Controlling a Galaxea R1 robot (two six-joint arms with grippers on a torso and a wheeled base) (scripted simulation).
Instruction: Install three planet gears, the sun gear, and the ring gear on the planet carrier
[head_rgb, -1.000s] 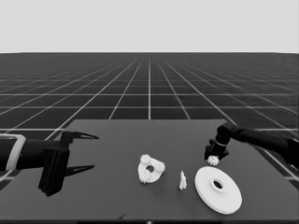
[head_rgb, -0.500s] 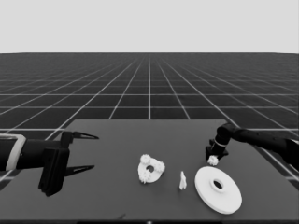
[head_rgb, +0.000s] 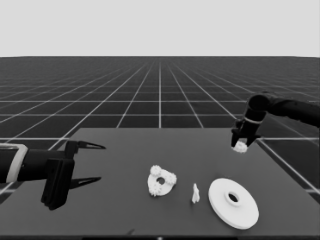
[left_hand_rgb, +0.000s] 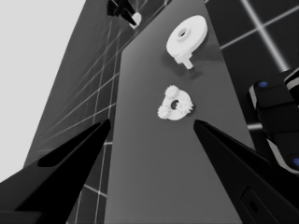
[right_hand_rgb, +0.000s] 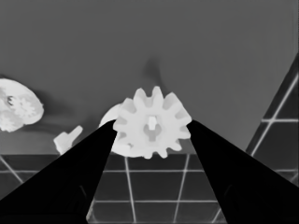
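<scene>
My right gripper (head_rgb: 242, 141) hangs over the table's far right part, shut on a small toothed gear, the sun gear (head_rgb: 241, 147), lifted off the surface. In the right wrist view that gear (right_hand_rgb: 152, 123) sits clamped between the two fingers. The smaller round part, the planet carrier (head_rgb: 161, 181), lies mid-table with three planet gears (left_hand_rgb: 173, 91) on it around its open middle hole. At the front right lies the larger round part, the ring gear (head_rgb: 233, 203). My left gripper (head_rgb: 92, 163) waits open over the table's left end, holding nothing.
A thin white piece (head_rgb: 195, 193) stands between the two round parts. The table's right edge runs close to the right gripper. Dark machinery with blue lights (left_hand_rgb: 275, 116) shows at the edge of the left wrist view.
The right gripper has risen and moved toward the far right with the gear in it, lifting the gear off the table. The left arm has not moved.
</scene>
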